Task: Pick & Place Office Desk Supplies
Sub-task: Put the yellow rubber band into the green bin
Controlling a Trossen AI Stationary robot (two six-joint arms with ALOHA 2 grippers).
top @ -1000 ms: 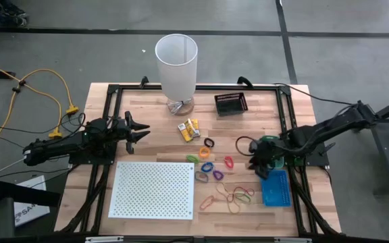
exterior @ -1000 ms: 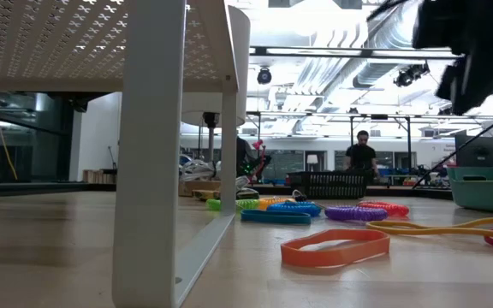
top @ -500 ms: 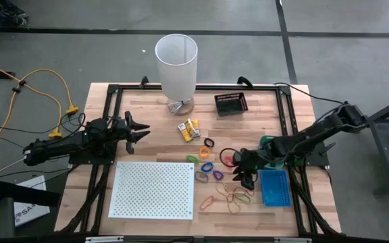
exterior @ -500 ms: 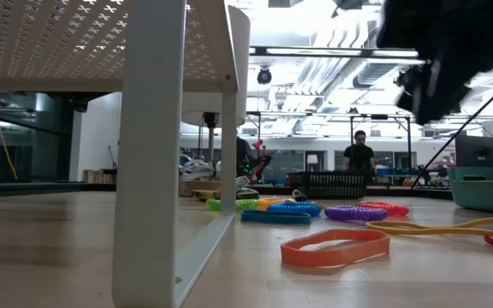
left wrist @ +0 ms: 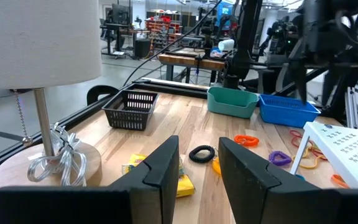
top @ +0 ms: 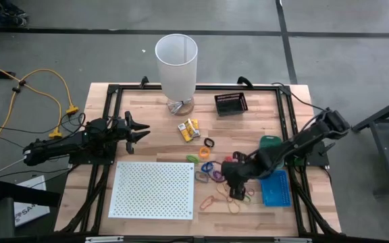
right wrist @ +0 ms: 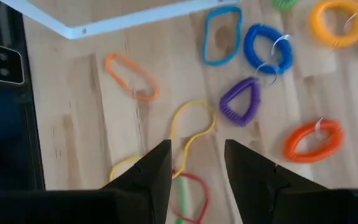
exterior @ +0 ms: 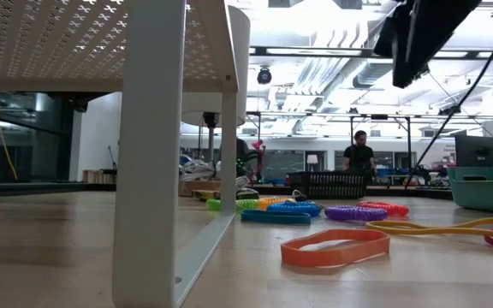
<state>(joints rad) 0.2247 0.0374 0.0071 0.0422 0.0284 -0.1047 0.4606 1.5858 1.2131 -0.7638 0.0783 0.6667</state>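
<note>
- Right gripper (top: 233, 183) hovers above the loose rubber bands (top: 234, 196) near the table's front edge, jaws apart, holding nothing.
- One blue bin (top: 275, 187) sits just beside it.
- Several coiled loops (top: 211, 170) lie farther in; the right wrist view shows four: blue, purple, orange, yellow.
- Two yellow packets (top: 189, 129) lie beyond.
- Left gripper (top: 140, 131) waits at the left, jaws apart, empty.

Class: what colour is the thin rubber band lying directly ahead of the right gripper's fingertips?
Yellow; the right wrist view shows it best.
</note>
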